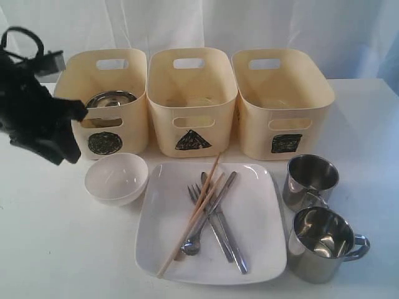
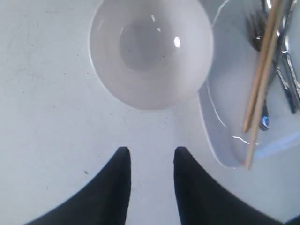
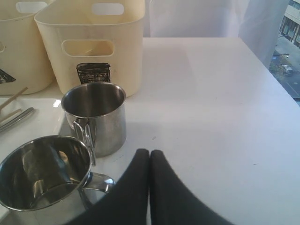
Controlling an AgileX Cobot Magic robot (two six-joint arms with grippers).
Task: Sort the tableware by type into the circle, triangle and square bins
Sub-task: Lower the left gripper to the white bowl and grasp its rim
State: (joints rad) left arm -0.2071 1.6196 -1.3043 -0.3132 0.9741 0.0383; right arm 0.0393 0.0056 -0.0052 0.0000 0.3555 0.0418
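left gripper (image 2: 150, 152): fingers apart, nothing between them, only bare table (image 2: 47, 93) in the gap; arm raised at the left of the scene, beside the circle bin (image 1: 106, 118).
right gripper (image 3: 150, 154): fingers pressed together, gripping nothing; over the table, close to the near mug (image 3: 42, 173) and far mug (image 3: 96, 117).
white bowl (image 1: 116, 179): upright on the table in front of the circle bin, just beside the plate's left edge; ahead of the left fingertips, apart from them.
steel bowl (image 1: 111, 98): inside the circle bin.
plate (image 1: 259, 212): large, white, square, on the table in front of the triangle bin (image 1: 192, 106).
chopsticks (image 1: 193, 218): wooden pair, diagonal across the plate, over the cutlery.
fork (image 1: 194, 192), spoon (image 1: 191, 246), knives (image 1: 232, 249): crossed in a loose pile mid-plate.
far mug: steel, upright, right of the plate, in front of the square bin (image 1: 283, 106).
near mug: steel, upright, just in front of the far mug, handle to the right.
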